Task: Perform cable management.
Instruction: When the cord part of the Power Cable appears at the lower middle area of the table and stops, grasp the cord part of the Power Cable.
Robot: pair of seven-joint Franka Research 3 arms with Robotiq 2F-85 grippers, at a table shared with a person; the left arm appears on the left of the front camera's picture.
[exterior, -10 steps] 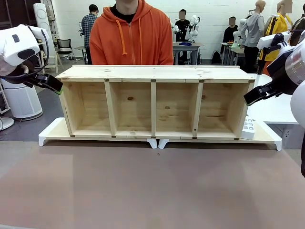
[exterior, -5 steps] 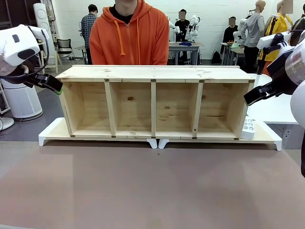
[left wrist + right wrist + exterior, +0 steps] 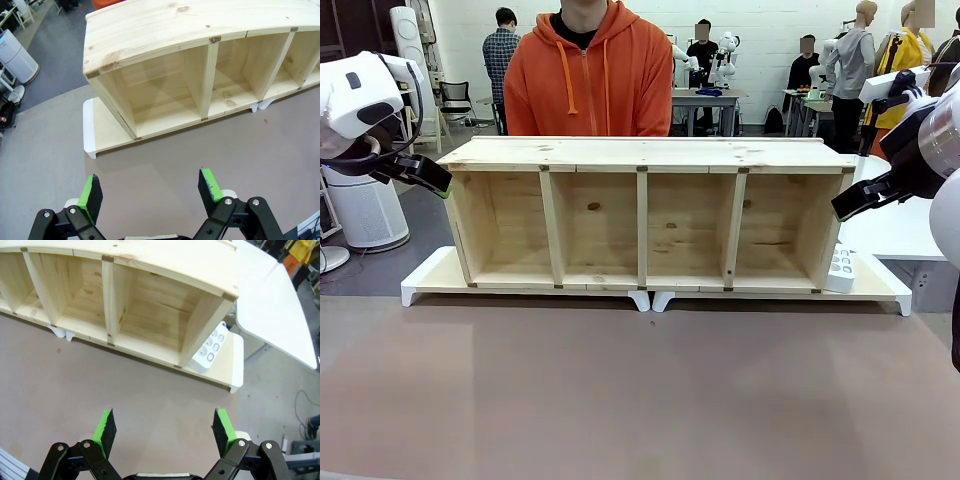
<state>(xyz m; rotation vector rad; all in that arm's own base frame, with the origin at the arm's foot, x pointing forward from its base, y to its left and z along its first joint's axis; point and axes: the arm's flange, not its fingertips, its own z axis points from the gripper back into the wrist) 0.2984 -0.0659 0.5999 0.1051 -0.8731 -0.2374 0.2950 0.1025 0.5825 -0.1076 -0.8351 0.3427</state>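
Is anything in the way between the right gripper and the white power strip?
Nothing visible. The open right gripper hangs over bare table, and the power strip stands against the shelf's right end, uncovered.

Brown bench (image 3: 620,400) in front of me. At its far side, two white risers, left (image 3: 430,275) and right (image 3: 880,285), sit end to end, just beside each other. Four-bay wooden shelf (image 3: 640,152) lies across both. White power strip (image 3: 840,270) leans on the shelf's right end.
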